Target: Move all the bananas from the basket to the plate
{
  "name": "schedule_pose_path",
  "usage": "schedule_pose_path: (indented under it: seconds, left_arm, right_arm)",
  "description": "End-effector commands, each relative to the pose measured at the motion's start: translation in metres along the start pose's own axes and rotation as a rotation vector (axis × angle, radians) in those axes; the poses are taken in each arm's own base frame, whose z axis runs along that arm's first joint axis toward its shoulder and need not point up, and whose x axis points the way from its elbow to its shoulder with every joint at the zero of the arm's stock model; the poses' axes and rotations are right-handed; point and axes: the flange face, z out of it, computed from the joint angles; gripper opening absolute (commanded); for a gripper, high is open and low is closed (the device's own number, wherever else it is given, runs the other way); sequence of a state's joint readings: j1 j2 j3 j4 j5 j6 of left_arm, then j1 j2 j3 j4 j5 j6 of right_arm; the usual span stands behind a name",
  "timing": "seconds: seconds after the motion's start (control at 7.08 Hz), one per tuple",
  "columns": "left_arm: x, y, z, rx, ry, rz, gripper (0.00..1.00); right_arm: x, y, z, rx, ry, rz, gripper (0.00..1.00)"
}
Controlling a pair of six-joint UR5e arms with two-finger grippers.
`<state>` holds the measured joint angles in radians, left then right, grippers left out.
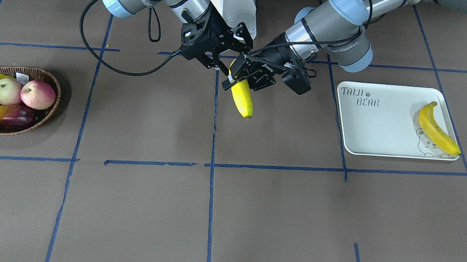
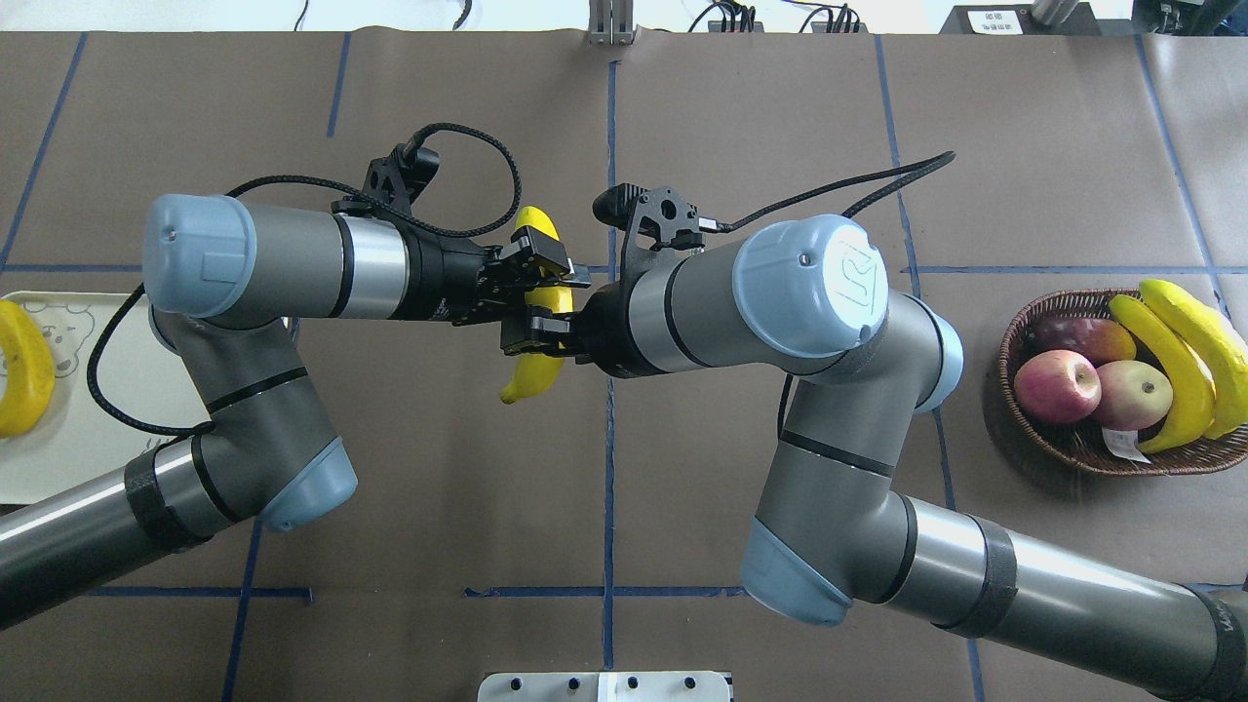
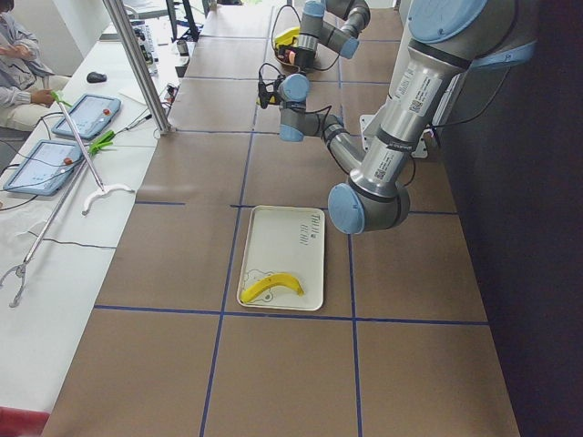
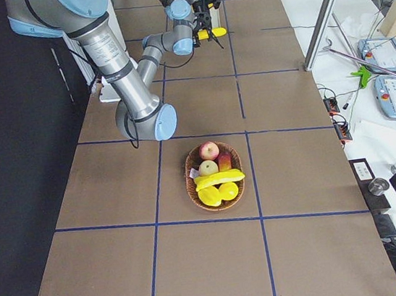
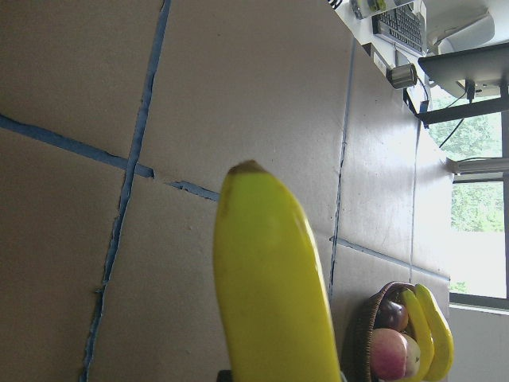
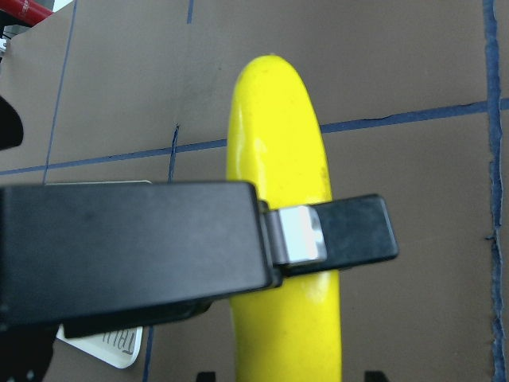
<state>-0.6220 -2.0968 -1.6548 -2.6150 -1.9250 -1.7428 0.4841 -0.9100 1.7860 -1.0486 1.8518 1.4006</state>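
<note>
One banana (image 2: pixel 24 370) already lay on the plate (image 2: pixel 97 429). Above the tabletop (image 2: pixel 682 117), the left gripper (image 2: pixel 542 278) clamped a second banana (image 2: pixel 526 375) while the right gripper (image 2: pixel 541 336) stood spread around it. Two bananas (image 2: pixel 1170 361) waited in the basket (image 2: pixel 1072 453), beside two apples (image 2: pixel 1058 385) and a mango (image 2: pixel 1082 336). Roughly a quarter done.

**Robotics laboratory: two-arm manipulation test station**

Two grey jointed robot arms, a left arm (image 2: pixel 244 258) and a right arm (image 2: pixel 809 292), work at a long table (image 1: pixel 277 216) covered in brown sheeting and marked into a grid with blue tape lines (image 1: pixel 210 195). A white side bench (image 3: pixel 55 273) alongside carries tablets (image 3: pixel 86 116), loose cables (image 4: pixel 332 105) and a long-handled grabber tool (image 3: pixel 80 150). An aluminium post (image 3: pixel 137 64) rises at its edge. A seated person's sleeve (image 3: pixel 18 77) shows at the bench. A keyboard (image 5: pixel 402 24) and a bright window (image 5: pixel 477 231) lie beyond the table.
</note>
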Motion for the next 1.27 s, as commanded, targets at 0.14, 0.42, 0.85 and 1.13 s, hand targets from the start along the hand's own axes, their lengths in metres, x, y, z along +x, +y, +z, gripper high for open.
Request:
schedule_pose_path:
  seconds: [0.14, 0.42, 0.85, 1.13]
  left_arm:
    - [-0.01, -0.003, -0.002, 0.005, -0.042, -0.018, 0.0]
    - [-0.038, -0.007, -0.016, 0.047, -0.255, -0.101, 0.02]
    - [-0.111, -0.044, -0.092, 0.195, -0.44, -0.238, 0.03]
    - [-0.173, -0.063, -0.156, 0.284, -0.513, -0.275, 0.03]
  right_arm:
    - [-0.004, 0.001, -0.019, -0.022, -0.032, -0.008, 1.0]
    - [0.028, -0.004, -0.054, -0.079, -0.026, -0.001, 1.0]
    - [0.117, -0.054, -0.112, -0.1, 0.059, 0.083, 1.0]
    - [0.197, -0.064, -0.126, -0.094, 0.187, 0.005, 1.0]
